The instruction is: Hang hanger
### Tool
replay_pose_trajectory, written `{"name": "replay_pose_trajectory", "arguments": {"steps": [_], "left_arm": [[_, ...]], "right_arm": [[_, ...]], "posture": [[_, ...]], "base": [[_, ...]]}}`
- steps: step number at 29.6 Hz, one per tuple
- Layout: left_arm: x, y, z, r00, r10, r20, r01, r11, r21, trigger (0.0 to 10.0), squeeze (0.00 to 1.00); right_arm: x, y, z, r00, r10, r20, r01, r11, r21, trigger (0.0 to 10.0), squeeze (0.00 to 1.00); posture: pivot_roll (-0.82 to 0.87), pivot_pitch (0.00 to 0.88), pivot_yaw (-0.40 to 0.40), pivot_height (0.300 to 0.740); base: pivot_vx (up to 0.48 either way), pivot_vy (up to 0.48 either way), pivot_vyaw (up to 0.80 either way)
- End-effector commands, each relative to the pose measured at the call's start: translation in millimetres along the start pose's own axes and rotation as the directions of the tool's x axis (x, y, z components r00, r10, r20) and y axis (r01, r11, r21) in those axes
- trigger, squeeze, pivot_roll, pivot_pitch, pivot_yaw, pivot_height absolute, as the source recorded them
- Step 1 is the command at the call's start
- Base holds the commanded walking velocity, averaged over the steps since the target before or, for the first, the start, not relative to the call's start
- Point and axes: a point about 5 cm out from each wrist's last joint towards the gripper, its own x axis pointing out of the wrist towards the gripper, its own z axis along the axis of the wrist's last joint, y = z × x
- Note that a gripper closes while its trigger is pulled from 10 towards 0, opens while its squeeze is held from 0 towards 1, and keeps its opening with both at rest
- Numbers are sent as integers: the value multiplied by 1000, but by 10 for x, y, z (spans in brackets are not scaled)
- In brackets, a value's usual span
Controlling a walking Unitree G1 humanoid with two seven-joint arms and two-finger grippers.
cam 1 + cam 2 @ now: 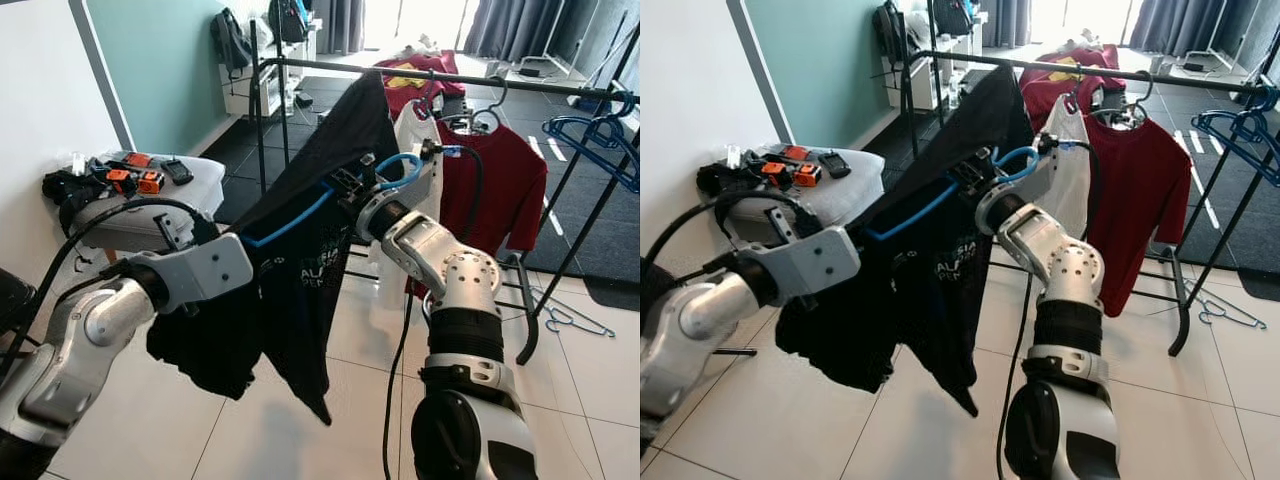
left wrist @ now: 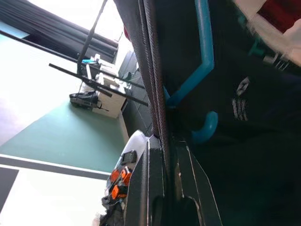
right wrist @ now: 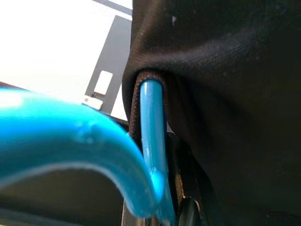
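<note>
right wrist view: right gripper (image 1: 352,190) jaws clamp glossy curved blue hanger (image 3: 151,155) inside woven black shirt (image 1: 300,270); left unclear.

Your right gripper (image 1: 975,182) is closed on the neck of the light-blue plastic hanger (image 1: 940,196), whose hook curls up just below the black metal rail of the clothes rack (image 1: 1160,76). A black printed T-shirt (image 1: 930,270) hangs from it. Your left gripper (image 1: 845,235) pinches the shirt's left side. A dark red T-shirt (image 1: 1145,190) hangs on the rail beyond. A grey padded stool (image 1: 835,195) carries orange-and-black tools.
</note>
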Motion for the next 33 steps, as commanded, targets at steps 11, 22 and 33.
{"name": "replay_pose_trajectory", "arguments": {"steps": [11, 22, 33], "left_arm": [[-7, -254, -56, 998, -69, -10, 69, 997, -32, 10000, 0], [103, -498, -15, 995, -101, 11, 101, 994, -33, 10000, 0], [106, -398, -224, 997, -13, -74, 14, 1000, 16, 10000, 0]], "right_arm": [[-33, 112, 271, 984, 41, 174, -60, 992, 108, 10000, 0], [-1, 156, 283, 982, 59, 180, -87, 985, 152, 10000, 0], [8, 190, 253, 983, 74, 166, -100, 982, 158, 10000, 0]], "posture": [[10, 0, -24, 740], [11, 0, -27, 740], [4, 0, -24, 740]], "base": [[0, 0, 0], [0, 0, 0], [0, 0, 0]]}}
